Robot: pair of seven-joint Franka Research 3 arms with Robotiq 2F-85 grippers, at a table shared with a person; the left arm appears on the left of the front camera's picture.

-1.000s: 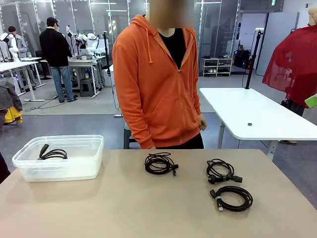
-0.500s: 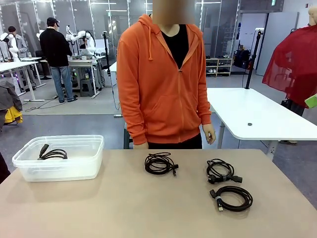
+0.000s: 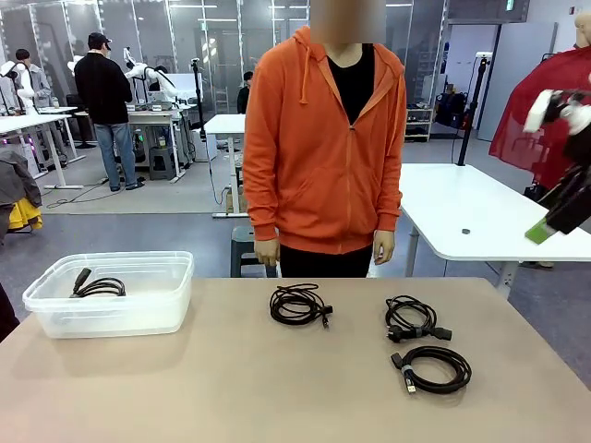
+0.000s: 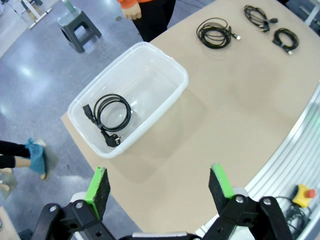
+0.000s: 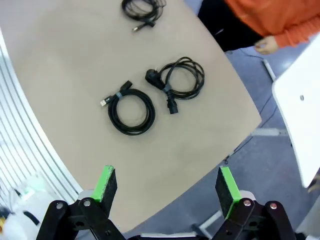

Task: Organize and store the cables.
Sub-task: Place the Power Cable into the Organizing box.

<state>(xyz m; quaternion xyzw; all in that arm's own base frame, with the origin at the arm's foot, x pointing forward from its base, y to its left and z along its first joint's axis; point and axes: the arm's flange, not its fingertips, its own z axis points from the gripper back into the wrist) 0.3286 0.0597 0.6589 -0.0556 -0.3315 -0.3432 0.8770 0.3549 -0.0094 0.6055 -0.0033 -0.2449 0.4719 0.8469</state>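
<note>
Under right claw [image 5: 166, 175], open air to bare bench [image 5: 60, 60]. Ahead, USB cable coil [image 5: 114, 112] and power cord coil [image 5: 169, 92] just apart; person's hand [image 5: 265, 46] past edge.

A bin [image 3: 138, 318] sits at the left of the counter [image 3: 231, 388] with a coiled cable [image 3: 100, 286] inside. A second cable [image 3: 297, 304] lies mid-counter. To its right, a third cable [image 3: 413, 318] lies behind a fourth cable [image 3: 434, 368]. A person [image 3: 323, 148] stands beyond the far edge.

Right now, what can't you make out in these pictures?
- Right arm, front view: blurred, cut off by the right edge.
- Stored cable, front view: partly veiled by the cloudy bin.
- Middle cable, right wrist view: cut off by the top edge.
</note>
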